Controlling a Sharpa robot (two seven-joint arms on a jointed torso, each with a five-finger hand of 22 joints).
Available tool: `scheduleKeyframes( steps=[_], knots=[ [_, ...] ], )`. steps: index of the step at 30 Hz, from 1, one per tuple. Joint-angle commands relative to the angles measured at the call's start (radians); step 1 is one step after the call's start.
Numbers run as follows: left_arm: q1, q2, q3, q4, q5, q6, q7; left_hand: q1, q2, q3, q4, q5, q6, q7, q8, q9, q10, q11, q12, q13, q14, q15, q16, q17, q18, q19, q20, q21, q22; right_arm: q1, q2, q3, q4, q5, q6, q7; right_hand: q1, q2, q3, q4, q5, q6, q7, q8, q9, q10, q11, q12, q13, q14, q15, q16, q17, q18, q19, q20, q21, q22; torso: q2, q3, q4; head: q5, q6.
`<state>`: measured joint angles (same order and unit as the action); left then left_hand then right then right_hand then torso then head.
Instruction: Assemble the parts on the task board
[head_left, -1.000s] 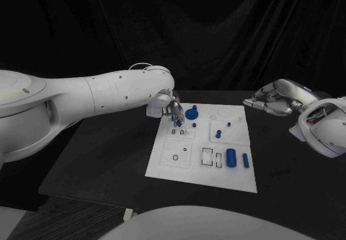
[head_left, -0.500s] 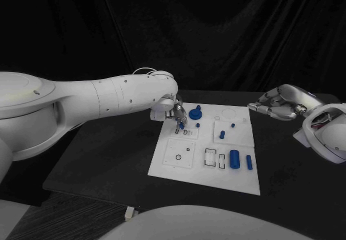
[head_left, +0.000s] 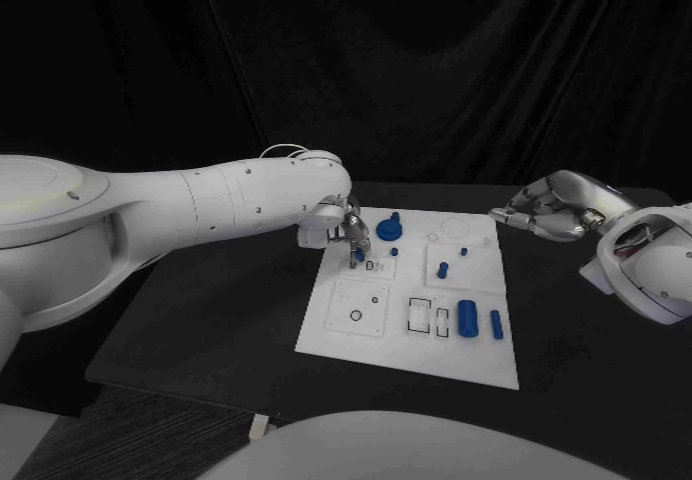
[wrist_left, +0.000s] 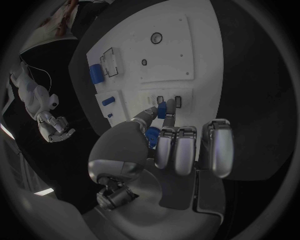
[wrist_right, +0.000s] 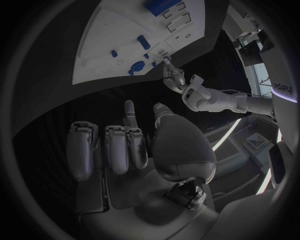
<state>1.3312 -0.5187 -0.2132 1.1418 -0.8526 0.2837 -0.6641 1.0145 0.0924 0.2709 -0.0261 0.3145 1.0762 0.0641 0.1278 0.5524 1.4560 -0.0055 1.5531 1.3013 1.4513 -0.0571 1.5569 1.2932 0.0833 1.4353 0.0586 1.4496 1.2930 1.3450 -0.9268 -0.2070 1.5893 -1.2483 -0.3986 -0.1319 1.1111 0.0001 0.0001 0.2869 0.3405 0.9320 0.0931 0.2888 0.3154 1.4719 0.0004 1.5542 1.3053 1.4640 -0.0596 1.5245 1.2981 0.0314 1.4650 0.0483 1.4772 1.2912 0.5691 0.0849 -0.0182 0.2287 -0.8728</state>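
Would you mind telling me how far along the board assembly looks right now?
Early to midway. Some blue parts seem seated at the far end of the board. The left hand pinches a small blue part over the paired slots. The large cylinder and thin peg still lie loose. The right hand waits off the board, fingers curled.

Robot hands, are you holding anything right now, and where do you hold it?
The left hand pinches a small blue part by its upper end, fingers over the task board. The right hand holds nothing.
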Motion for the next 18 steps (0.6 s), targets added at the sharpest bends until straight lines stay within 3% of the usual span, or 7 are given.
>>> scheduleKeyframes(
  steps=[1, 7, 18],
  knots=[
    [-0.002, 0.003, 0.001, 0.001, 0.0, -0.02, 0.016, -0.024, 0.004, 0.056, 0.014, 0.003, 0.031, -0.01, 0.02, 0.025, 0.115, -0.012, 0.018, 0.27, 0.12, -0.009, 0.014, 0.278, -0.033, -0.003, -0.011, -0.014, 0.115, -0.003, 0.001, 0.001, -0.002, 0.002, 0.008, -0.019, 0.027, 0.006, 0.018, 0.0, 0.01, -0.013, -0.006, 0.014, 0.015, 0.099, 0.009, 0.017, 0.265, 0.083, 0.002, -0.021, 0.152, 0.001, 0.048, 0.004, -0.021, 0.236, 0.002, -0.0019, 0.0011, 0.003, 0.0],
    [-0.006, 0.006, 0.001, 0.0, 0.0, -0.023, 0.021, -0.025, 0.003, 0.059, 0.016, 0.003, 0.028, -0.01, 0.018, 0.024, 0.115, -0.012, 0.018, 0.27, 0.12, -0.009, 0.014, 0.278, -0.032, -0.006, -0.011, -0.018, 0.11, -0.004, 0.002, 0.001, -0.002, 0.002, 0.009, -0.019, 0.028, 0.006, 0.018, 0.0, 0.011, -0.014, -0.006, 0.014, 0.015, 0.099, 0.009, 0.017, 0.265, 0.082, 0.002, -0.021, 0.151, 0.001, 0.048, 0.004, -0.022, 0.236, 0.002, 0.0001, 0.0002, 0.003, 0.0],
    [-0.023, 0.02, 0.001, -0.012, 0.0, -0.027, 0.03, -0.03, 0.001, 0.062, 0.021, -0.002, 0.026, -0.009, 0.015, 0.024, 0.115, -0.011, 0.018, 0.27, 0.12, -0.009, 0.014, 0.278, -0.03, -0.012, -0.011, -0.024, 0.104, -0.005, -0.002, 0.001, -0.001, 0.002, 0.007, -0.019, 0.033, 0.006, 0.019, -0.001, 0.013, -0.015, -0.006, 0.014, 0.015, 0.099, 0.009, 0.017, 0.265, 0.082, 0.002, -0.022, 0.149, 0.002, 0.047, 0.004, -0.024, 0.235, 0.001, 0.0001, -0.0003, 0.0, 0.0]
  ],
)
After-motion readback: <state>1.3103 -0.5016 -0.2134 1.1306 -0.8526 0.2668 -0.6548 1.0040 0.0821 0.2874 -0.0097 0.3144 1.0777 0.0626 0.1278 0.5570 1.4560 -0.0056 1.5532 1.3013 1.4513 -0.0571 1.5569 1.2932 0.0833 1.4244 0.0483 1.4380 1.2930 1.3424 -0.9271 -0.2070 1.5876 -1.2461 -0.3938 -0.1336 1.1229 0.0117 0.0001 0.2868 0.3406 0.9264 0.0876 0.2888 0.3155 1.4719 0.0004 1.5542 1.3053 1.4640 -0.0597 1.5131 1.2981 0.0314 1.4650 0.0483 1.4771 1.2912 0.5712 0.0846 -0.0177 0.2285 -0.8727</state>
